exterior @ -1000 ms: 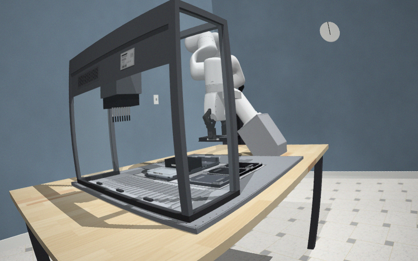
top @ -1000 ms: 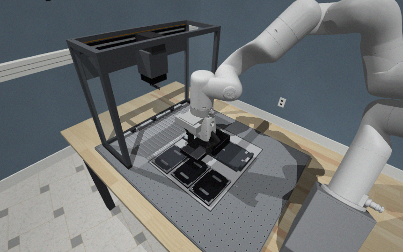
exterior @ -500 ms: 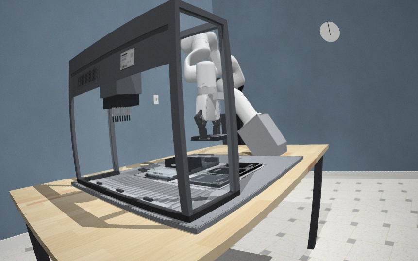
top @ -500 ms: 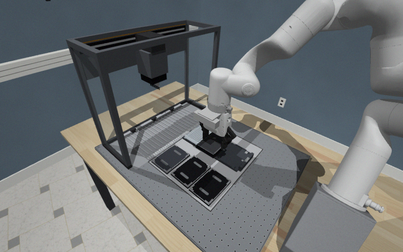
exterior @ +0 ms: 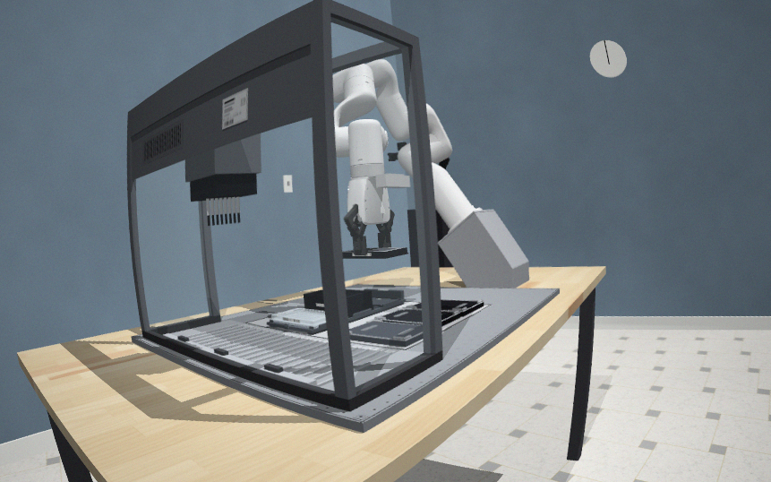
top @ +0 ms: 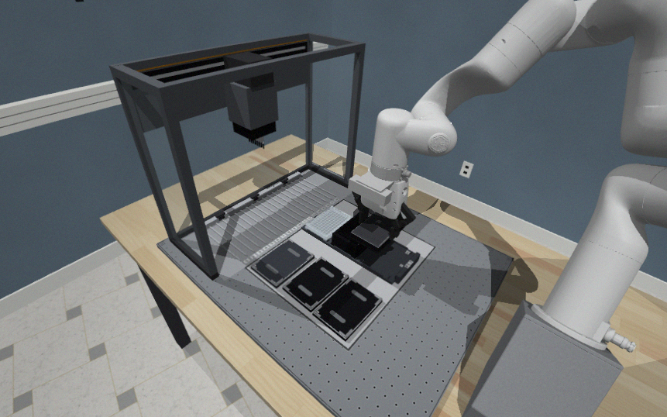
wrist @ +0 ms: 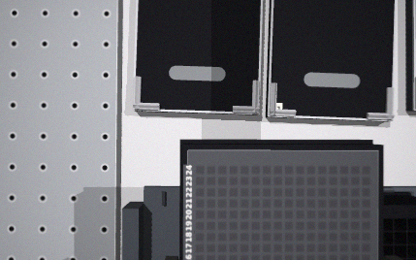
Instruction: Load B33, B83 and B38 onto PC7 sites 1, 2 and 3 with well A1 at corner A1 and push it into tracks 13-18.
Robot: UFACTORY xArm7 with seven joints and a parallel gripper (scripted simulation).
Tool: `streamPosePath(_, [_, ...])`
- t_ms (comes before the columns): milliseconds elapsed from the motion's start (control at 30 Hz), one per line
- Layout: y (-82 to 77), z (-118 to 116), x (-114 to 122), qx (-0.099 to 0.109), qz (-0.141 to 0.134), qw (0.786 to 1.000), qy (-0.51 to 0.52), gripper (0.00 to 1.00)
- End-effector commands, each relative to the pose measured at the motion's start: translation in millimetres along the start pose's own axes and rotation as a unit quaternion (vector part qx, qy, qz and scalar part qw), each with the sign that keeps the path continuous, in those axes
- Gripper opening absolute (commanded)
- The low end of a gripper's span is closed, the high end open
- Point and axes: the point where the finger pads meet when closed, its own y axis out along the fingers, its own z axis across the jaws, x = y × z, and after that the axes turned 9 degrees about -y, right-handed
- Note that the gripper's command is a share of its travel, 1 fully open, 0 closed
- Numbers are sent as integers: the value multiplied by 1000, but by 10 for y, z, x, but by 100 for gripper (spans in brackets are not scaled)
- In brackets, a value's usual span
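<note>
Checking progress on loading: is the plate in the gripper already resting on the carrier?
No: in the exterior view the dark plate hangs in the gripper, well above the carrier.

A wooden table [top: 133,222] carries a grey perforated breadboard [top: 407,357].
</note>
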Motion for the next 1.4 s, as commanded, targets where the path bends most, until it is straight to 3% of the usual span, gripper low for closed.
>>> streamPosePath(0, [-21,-79,137,3,0,1000,0,0])
streamPosePath(267, [-18,-245,387,3,0,1000,0,0])
streamPosePath(933, [-18,-246,388,3,0,1000,0,0])
streamPosePath(1367, [166,-245,389,3,0,1000,0,0])
